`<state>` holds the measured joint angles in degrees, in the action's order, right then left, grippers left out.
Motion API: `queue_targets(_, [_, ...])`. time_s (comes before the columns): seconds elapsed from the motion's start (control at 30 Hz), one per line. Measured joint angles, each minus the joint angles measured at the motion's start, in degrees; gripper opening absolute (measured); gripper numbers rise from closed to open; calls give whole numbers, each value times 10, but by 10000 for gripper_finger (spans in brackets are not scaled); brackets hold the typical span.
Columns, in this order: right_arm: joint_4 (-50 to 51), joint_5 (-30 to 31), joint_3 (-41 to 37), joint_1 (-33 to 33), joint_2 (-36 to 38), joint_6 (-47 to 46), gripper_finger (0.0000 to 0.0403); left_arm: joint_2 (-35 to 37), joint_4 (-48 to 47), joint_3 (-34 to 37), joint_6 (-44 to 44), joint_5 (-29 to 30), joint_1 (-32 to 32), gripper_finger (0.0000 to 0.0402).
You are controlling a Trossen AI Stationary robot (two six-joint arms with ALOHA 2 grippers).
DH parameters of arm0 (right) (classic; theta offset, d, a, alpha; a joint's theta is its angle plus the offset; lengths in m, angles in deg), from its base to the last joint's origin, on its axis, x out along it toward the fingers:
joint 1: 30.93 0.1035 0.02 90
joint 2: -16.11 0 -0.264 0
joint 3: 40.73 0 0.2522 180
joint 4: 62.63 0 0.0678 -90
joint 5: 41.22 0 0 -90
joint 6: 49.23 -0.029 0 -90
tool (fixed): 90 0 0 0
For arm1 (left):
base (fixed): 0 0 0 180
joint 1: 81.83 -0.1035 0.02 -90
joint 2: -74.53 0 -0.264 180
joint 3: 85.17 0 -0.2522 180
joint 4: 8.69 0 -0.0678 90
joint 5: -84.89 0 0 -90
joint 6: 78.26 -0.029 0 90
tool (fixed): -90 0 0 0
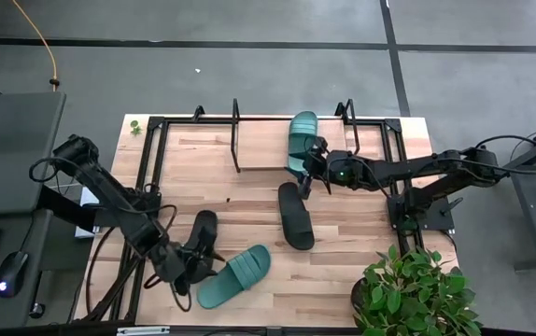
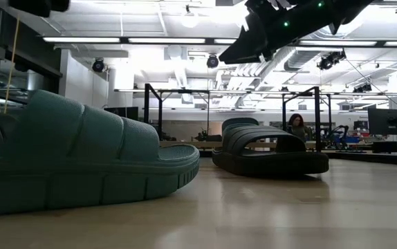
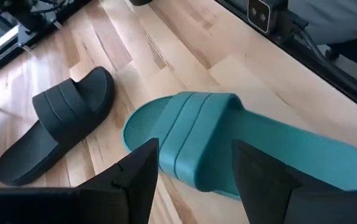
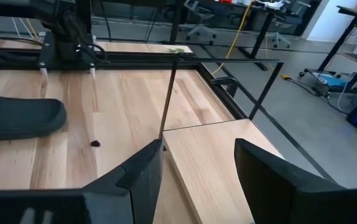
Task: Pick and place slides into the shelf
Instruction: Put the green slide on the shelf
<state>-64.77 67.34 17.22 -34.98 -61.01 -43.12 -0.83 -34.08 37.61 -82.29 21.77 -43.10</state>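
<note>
A: Table point(image 1: 343, 261) first?

B: Wood top is lying wide open around the shelf point(image 1: 263, 140), which is sitting against the far edge, black frame bars at both ends. The strip between shelf and near edge is carrying three slides; the rest of it is bare board.

A: Slides relative to the shelf?

B: One teal slide point(image 1: 302, 138) is resting on the shelf board at its right end. A black slide point(image 1: 296, 216) is lying just in front of the shelf, below that teal one. The second black slide point(image 1: 200, 239) and the second teal slide point(image 1: 234, 276) are sitting well in front of the shelf's left half, near the table's front edge, almost touching each other.

A: Grippers?

B: The right gripper point(image 1: 303, 175) is hovering at the shelf's right end beside the teal slide there, fingers point(image 4: 142, 173) standing apart, nothing between them. The left gripper point(image 1: 190, 269) is hanging far from the shelf over the front pair, fingers point(image 3: 138, 177) apart, nothing between them.

A: Anything obscured?

B: A potted plant point(image 1: 416, 291) is covering the corner diagonally opposite the shelf's left end. In the low view the near teal slide is blocking the left side and the shelf board is barely showing behind the black slide.
</note>
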Motion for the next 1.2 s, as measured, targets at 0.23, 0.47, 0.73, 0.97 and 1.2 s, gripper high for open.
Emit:
queue_targets(0.23, [0, 0, 0, 4, 0, -8, 191, -48, 42, 0, 13, 13, 10, 184])
queue_targets(0.47, [3, -6, 0, 4, 0, -14, 191, -103, 42, -33, 13, 17, 6, 184])
queue_targets(0.73, [-7, -10, 0, 4, 0, -13, 191, -159, 27, -63, 13, 17, 6, 184])
queue_targets(0.97, [-21, -11, -1, 4, 0, -9, 191, -175, -7, -75, 41, 13, -13, 184])
queue_targets(1.2, [-23, -12, -1, 4, 0, -7, 191, -187, -22, -74, 58, 1, -28, 184])
